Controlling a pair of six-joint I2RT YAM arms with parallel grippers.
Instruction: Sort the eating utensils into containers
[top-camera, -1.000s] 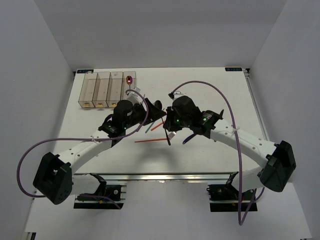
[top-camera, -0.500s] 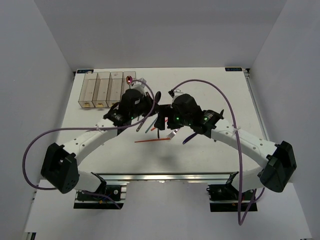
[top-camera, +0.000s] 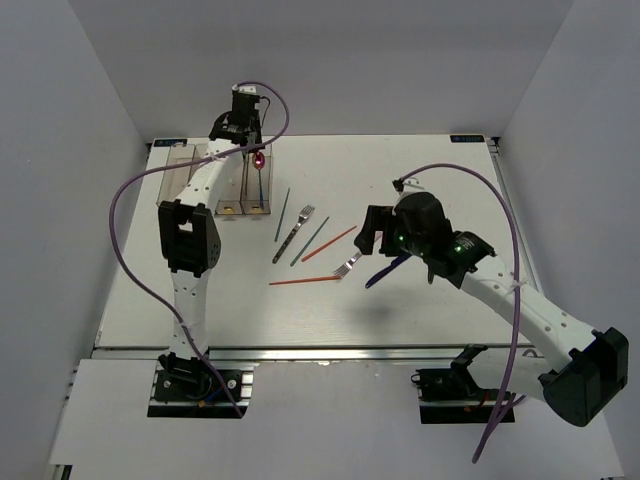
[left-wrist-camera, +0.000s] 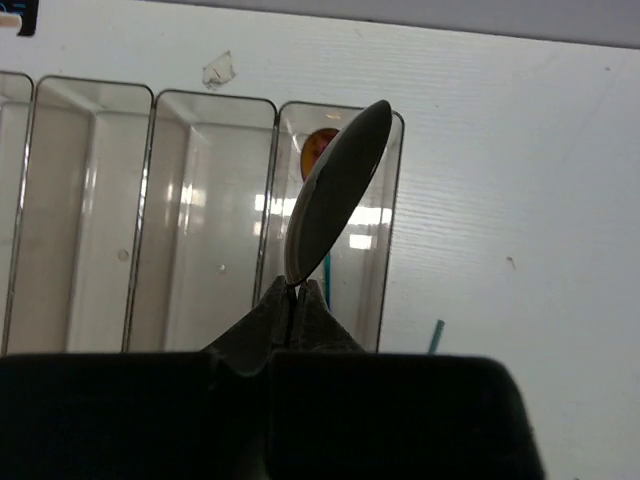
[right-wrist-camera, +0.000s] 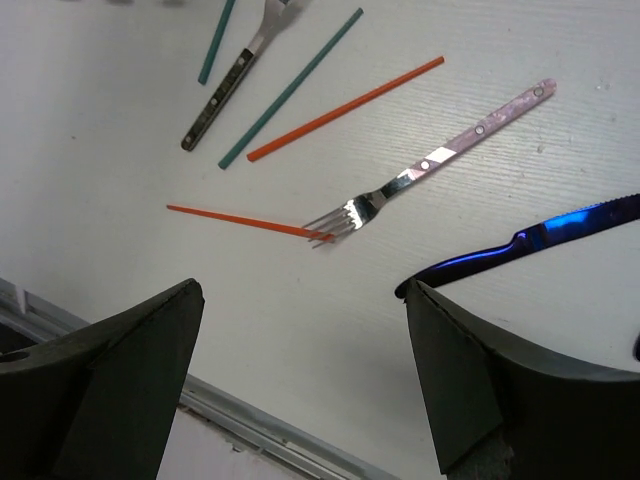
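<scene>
Left gripper (left-wrist-camera: 293, 302) pinching black spoon (left-wrist-camera: 335, 190) by handle, holding it tilted over rightmost bin (left-wrist-camera: 368, 245). Risk: bowl leaning toward outer rim, catching on release, tipping onto table (left-wrist-camera: 520, 150). Right gripper (right-wrist-camera: 300, 400) hovering agape above pink-handled fork (right-wrist-camera: 430, 160).

We see a white table (top-camera: 420, 170) with pale walls (top-camera: 320, 60) on three sides of it. One small blue sticker (top-camera: 170, 143) sits at the far left corner, and a second blue sticker (top-camera: 467, 138) sits at the far right corner. A shiny metal rail (top-camera: 330, 355) runs along the near edge. A tiny torn bit of tape (left-wrist-camera: 218, 68) is stuck on the table top.
</scene>
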